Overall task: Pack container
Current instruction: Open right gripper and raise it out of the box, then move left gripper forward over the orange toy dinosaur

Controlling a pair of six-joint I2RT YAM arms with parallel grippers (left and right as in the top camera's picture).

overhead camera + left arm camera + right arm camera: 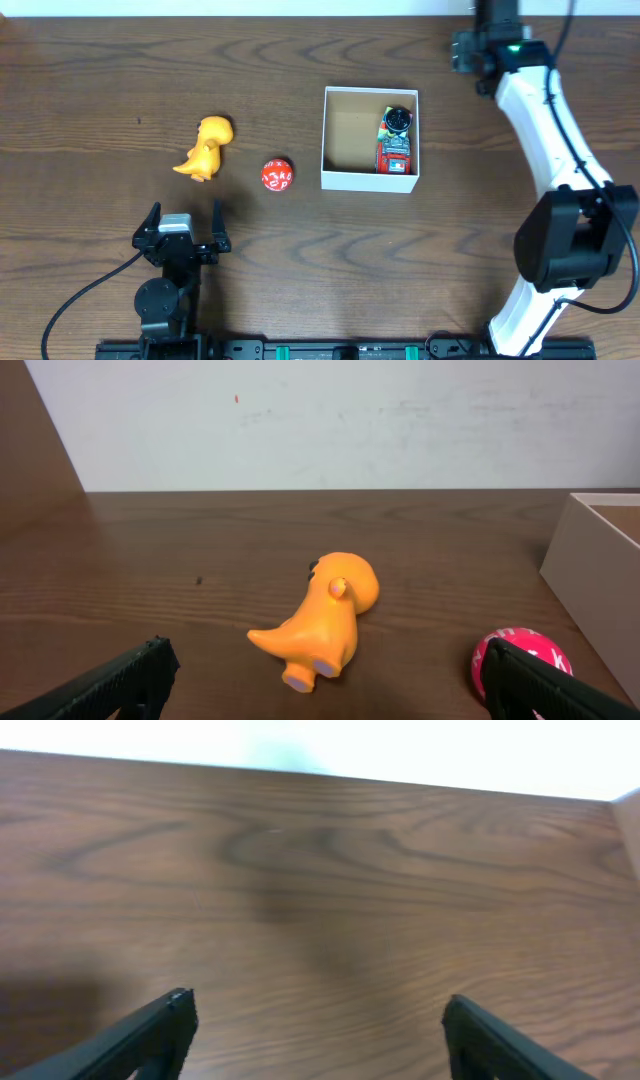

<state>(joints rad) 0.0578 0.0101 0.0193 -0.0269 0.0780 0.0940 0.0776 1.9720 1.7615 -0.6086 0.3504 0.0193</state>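
The container is a white-walled box with a brown inside, right of centre; a red and black toy lies in its right side. An orange dinosaur toy and a red ball with white letters lie on the table to its left. My left gripper is open and empty near the front edge, below the dinosaur and ball; the container's wall shows at the right of its view. My right gripper is open and empty over bare table; in the overhead view its fingers are hidden at the top right.
The right arm runs from the front right base up to the back edge, right of the container. The left arm base sits at the front left. A pale wall stands behind the table.
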